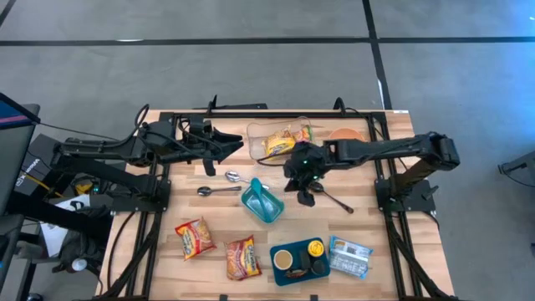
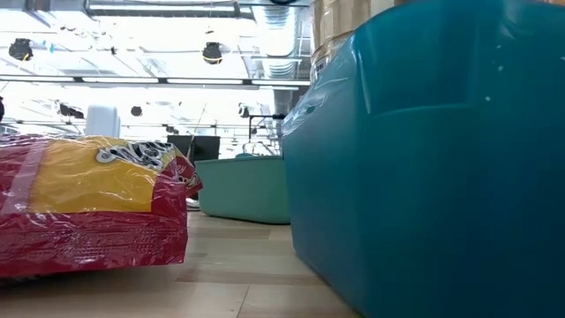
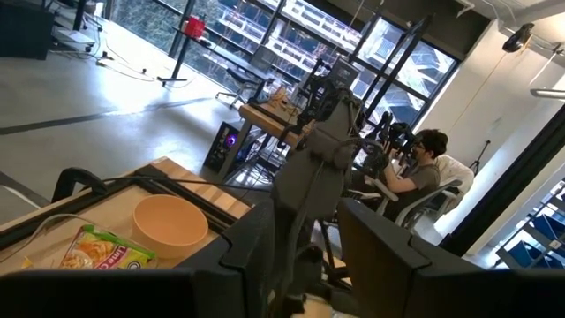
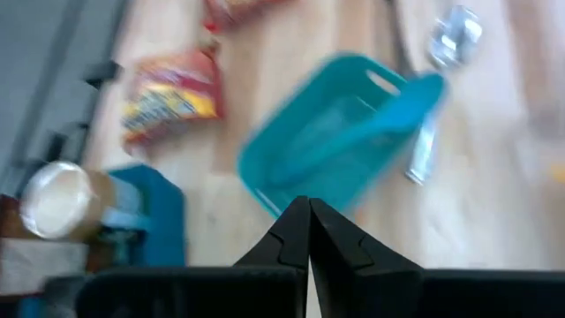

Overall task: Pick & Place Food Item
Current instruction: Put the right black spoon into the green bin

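Teal basket just beside my right claw, which is closed tight and empty; task barely begun by my judgement, no food item lifted, red-yellow snack packets well apart from it, one yellow packet in the clear tray near it. Left claw idle, partly open, empty. Wooden surface: spoons, mug tray; room: grey floor, glazed wall, seated person.

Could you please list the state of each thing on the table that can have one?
right gripper: shut, empty, above the table.
left gripper: raised near the table's back edge.
teal basket: upright, holding a teal spoon.
clear container: open, holding a yellow snack bag.
orange bowl: upright, empty.
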Robot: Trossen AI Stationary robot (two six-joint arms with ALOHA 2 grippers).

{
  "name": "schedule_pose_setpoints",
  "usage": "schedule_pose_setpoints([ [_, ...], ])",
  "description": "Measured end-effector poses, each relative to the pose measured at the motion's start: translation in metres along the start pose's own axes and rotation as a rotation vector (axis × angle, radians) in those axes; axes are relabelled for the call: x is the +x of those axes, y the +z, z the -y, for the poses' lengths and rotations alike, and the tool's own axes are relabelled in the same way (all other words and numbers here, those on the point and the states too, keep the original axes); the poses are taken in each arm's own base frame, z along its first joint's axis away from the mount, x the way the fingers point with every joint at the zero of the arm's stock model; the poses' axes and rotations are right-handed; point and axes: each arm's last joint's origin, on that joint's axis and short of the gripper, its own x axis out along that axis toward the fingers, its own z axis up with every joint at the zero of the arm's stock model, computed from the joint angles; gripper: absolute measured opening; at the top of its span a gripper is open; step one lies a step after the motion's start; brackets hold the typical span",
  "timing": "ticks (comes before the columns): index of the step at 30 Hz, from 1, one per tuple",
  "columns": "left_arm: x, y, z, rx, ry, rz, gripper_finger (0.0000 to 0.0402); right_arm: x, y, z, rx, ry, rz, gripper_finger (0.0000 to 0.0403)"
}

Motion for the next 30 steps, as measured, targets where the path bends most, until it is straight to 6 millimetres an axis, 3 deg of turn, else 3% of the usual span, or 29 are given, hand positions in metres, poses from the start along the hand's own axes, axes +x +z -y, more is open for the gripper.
schedule_pose_setpoints([
  [8,0.000,0.000,0.000,0.000,-0.001,0.000,0.0123,-0.027,-0.017,0.000,0.006,-0.178,-0.131,0.0001],
  [15,0.000,0.000,0.000,0.000,-0.002,0.000,0.0123,-0.047,-0.040,0.005,0.060,-0.222,-0.109,0.0000],
  [22,0.000,0.000,0.000,-0.001,-0.002,0.000,0.0123,-0.053,-0.085,0.018,0.216,-0.265,-0.133,0.0000],
  [30,0.000,0.000,0.000,0.000,-0.005,-0.002,0.0123,-0.045,-0.119,0.029,0.335,-0.299,-0.199,0.0000],
])
